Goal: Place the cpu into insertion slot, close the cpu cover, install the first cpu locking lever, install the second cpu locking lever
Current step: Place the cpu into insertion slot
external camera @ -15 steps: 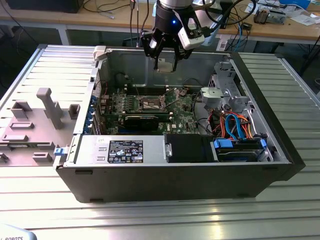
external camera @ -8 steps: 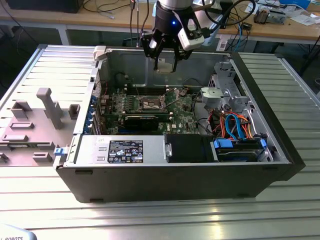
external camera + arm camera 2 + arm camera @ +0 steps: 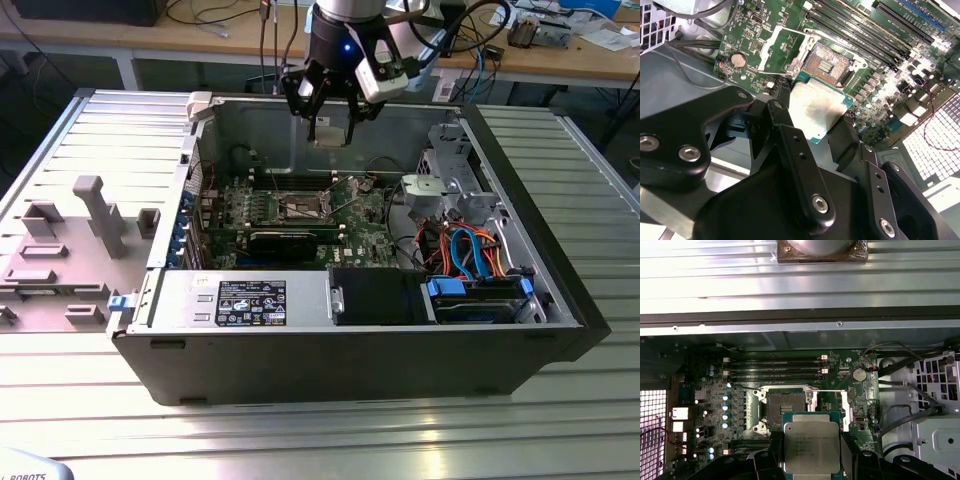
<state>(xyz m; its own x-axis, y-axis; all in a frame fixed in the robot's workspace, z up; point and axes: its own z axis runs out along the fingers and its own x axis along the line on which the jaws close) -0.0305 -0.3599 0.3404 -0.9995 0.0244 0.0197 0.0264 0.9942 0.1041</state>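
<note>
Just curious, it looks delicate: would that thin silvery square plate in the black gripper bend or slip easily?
Probably stiff: the thin silvery square plate sits flat, gripped at its edges by the black gripper. Likely light, being thin. Its smooth metal face may slip.

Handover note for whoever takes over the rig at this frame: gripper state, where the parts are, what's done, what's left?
Gripper: shut on the cpu, holding it in the air above the green board.
Insertion slot: empty, contacts bare.
Cpu cover: swung open beside the slot.
Done: cpu picked up.
Left: seating the cpu, closing the cover, both locking levers.
</note>
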